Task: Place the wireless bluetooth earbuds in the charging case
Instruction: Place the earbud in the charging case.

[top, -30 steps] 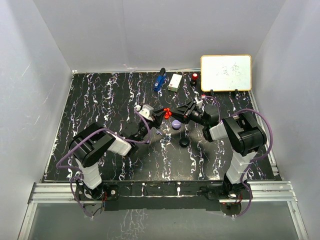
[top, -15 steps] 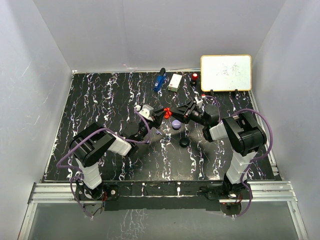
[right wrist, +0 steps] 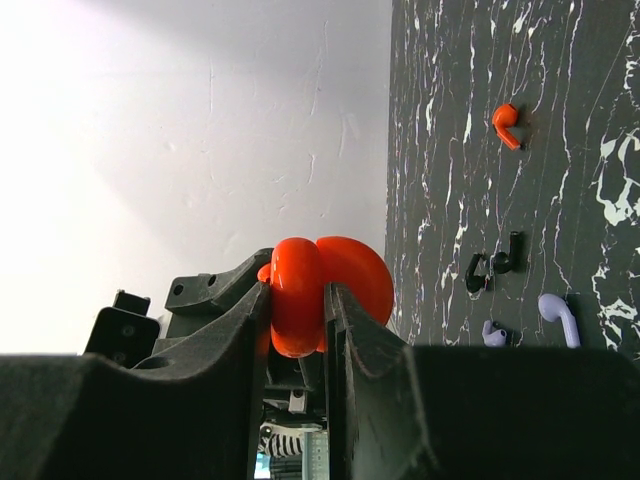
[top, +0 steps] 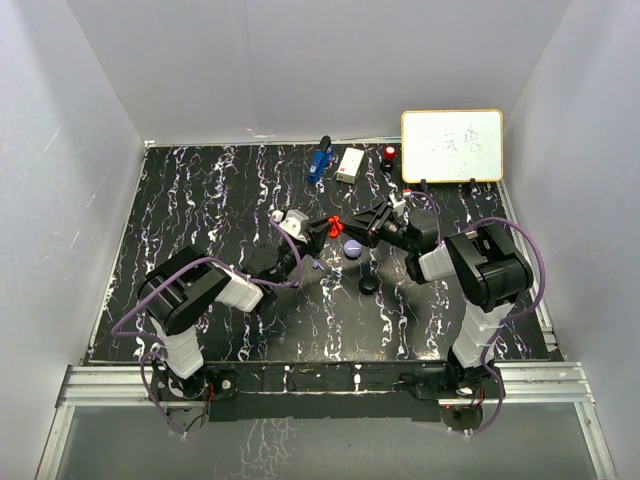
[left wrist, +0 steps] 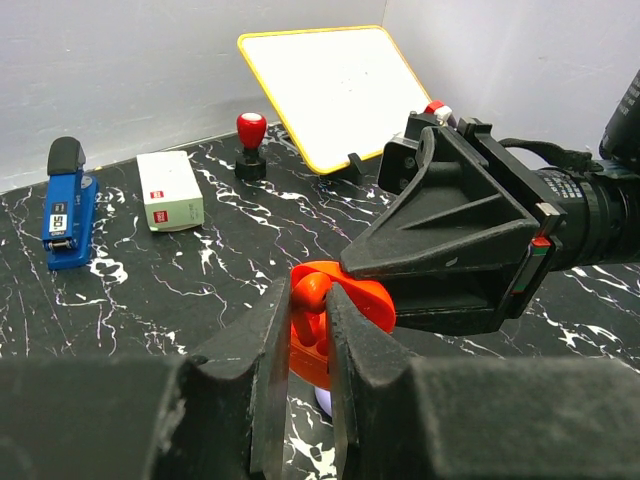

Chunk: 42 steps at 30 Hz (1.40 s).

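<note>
My left gripper [top: 323, 229] is shut on a red earbud [left wrist: 311, 293], pinched between its fingertips. The earbud's stem reaches down into the open red charging case [left wrist: 372, 303]. My right gripper [right wrist: 298, 292] is shut on that case [right wrist: 345, 275] and holds it above the table, facing the left gripper. In the right wrist view, loose earbuds lie on the table: a red one [right wrist: 506, 124], a black pair [right wrist: 492, 268] and two lavender ones [right wrist: 558, 315].
A lavender case [top: 352, 250] and a black case [top: 369, 285] sit on the table below the grippers. Along the back stand a blue stapler [top: 319, 160], a white box [top: 350, 164], a red stamp [top: 389, 154] and a whiteboard [top: 452, 146].
</note>
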Each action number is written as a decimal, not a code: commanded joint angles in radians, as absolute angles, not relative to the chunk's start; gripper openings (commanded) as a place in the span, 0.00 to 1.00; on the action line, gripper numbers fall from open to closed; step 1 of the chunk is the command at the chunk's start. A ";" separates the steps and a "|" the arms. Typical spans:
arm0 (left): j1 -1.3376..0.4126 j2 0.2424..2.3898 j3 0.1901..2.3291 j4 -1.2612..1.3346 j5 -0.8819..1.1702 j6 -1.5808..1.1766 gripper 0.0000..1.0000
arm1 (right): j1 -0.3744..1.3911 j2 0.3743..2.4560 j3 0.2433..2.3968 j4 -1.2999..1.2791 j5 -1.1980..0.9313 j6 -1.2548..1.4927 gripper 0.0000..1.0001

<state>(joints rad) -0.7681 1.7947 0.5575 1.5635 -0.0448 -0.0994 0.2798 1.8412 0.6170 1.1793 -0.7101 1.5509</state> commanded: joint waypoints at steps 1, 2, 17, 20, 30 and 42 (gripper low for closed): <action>-0.785 1.745 0.559 1.549 -0.035 -0.080 0.00 | 0.282 1.844 0.626 1.264 -0.706 1.559 0.00; -0.787 1.744 0.557 1.547 -0.035 -0.078 0.00 | 0.282 1.844 0.626 1.264 -0.706 1.559 0.00; -0.793 1.705 0.543 1.529 -0.093 -0.049 0.35 | 0.282 1.841 0.624 1.266 -0.706 1.562 0.00; -0.792 1.690 0.541 1.524 -0.107 -0.038 0.46 | 0.282 1.841 0.625 1.264 -0.706 1.562 0.00; -0.793 1.577 0.492 1.548 -0.226 -0.010 0.60 | 0.282 1.851 0.627 1.265 -0.706 1.559 0.00; -0.793 1.398 0.615 0.968 -0.424 -0.045 0.75 | 0.282 1.877 0.639 1.277 -0.708 1.558 0.00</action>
<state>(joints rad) -0.7887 1.4231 0.5262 1.2270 -0.3859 -0.0223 0.2798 1.8675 0.6170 1.2018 -0.7097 1.5547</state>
